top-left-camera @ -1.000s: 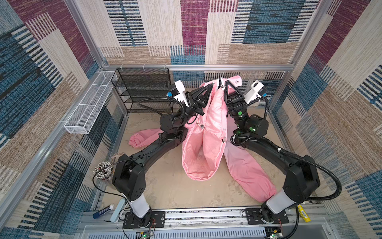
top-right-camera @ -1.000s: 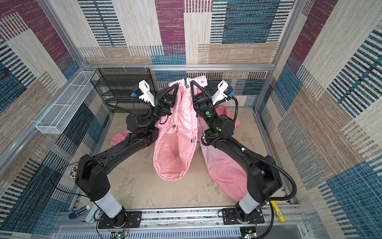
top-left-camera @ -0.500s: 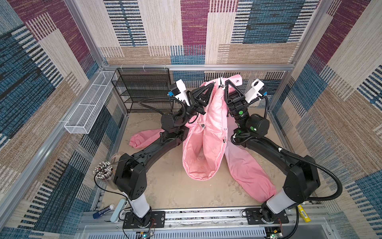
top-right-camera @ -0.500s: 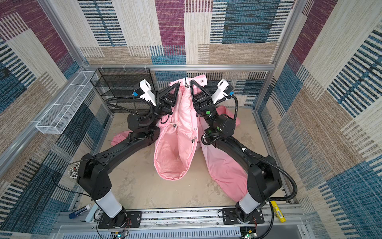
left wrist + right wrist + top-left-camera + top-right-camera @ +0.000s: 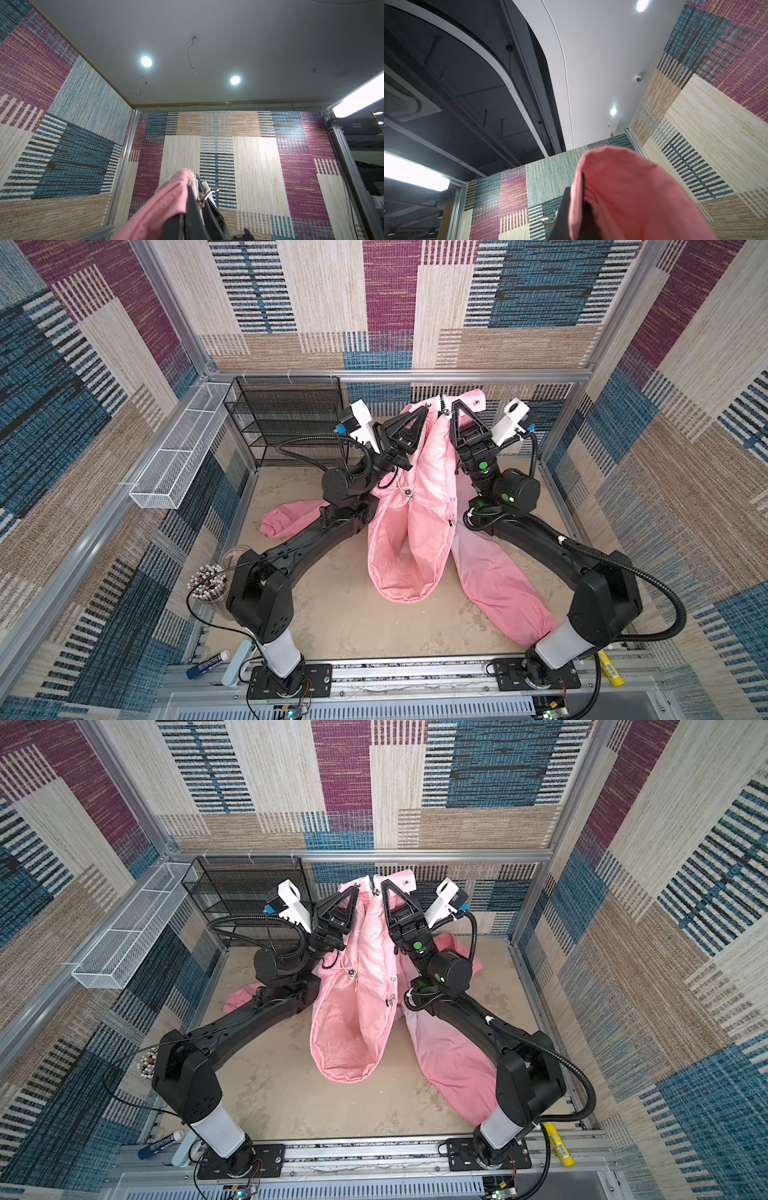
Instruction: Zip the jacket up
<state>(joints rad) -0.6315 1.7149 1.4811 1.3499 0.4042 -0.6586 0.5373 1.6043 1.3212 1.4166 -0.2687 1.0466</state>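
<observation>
Pink jacket (image 5: 415, 531) hangs open; left gripper (image 5: 424, 410) and right gripper (image 5: 454, 404) each pinch its raised edge, apparently beside the white zipper (image 5: 444, 404).

Robot lab cell, aluminium frame (image 5: 395, 375), carpeted walls (image 5: 390, 302)
</observation>
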